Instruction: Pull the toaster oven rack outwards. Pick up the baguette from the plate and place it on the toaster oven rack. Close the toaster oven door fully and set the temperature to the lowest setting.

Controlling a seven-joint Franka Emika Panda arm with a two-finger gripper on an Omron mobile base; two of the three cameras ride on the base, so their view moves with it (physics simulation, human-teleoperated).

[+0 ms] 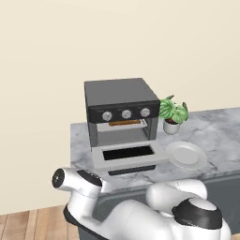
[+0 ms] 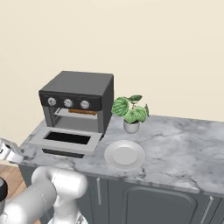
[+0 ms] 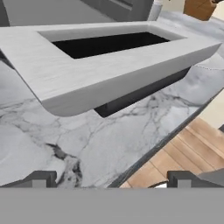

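Observation:
The dark grey toaster oven point(image 1: 121, 96) stands on the marble counter with its door point(image 1: 129, 154) folded down flat, dark handle point(image 1: 132, 169) toward me. Inside the cavity, the baguette point(image 1: 124, 123) lies on the light-grey rack point(image 1: 126, 127). The white plate point(image 1: 187, 154) to the right of the door is bare. In the hand view my gripper point(image 3: 111, 181) is open with nothing between its fingertips point(image 3: 40, 178). It hovers low over the counter's front edge, just before the door point(image 3: 87, 65) and its handle point(image 3: 140, 94).
A potted plant point(image 1: 172, 114) stands right of the oven, behind the plate. The marble counter point(image 2: 183, 144) stretches on to the right. Wooden floor point(image 3: 183, 153) lies below the counter edge. Three silver knobs point(image 1: 126, 114) sit on the oven's black strip.

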